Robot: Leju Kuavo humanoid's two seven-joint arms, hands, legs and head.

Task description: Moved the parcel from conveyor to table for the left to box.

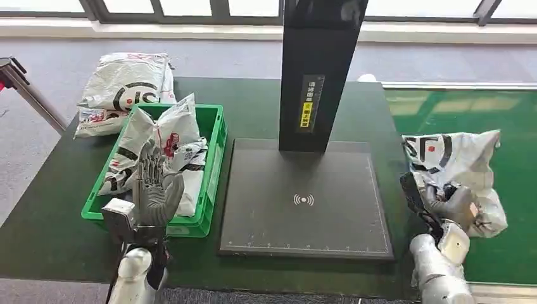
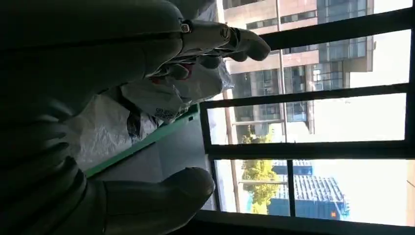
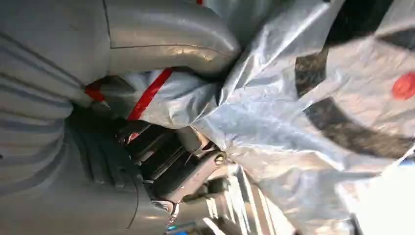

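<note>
Reading labels first: the black scanner column carries a yellow-and-black vertical sticker w/ small characters, too small to read. The dark scan pad below it shows a white wireless-signal icon at centre. Parcels bear big black curved lettering and a red dot; no legible brand name.

Right hand grips the parcel, a crinkled white-grey poly mailer w/ black logo strokes, a red dot and red stripe. In the right wrist view the thick thumb presses over a fold of the bag and the darker fingers curl in under it, so the film is bunched between them. The parcel is held in the air over the green conveyor at the robot's right, just beside the table's edge, its near corner gathered in the hand.

Left hand is raised over the near side of the green crate, palm up-ish, fingers straight and spread apart, holding nothing. Left wrist view: thumb and fingers well apart, w/ the crate's bags behind them; can't tell if it touches them.

The crate sits on the table's left part, holding several similar white mailers. Two more white mailers lie on the table behind the crate, at the far left corner.
</note>
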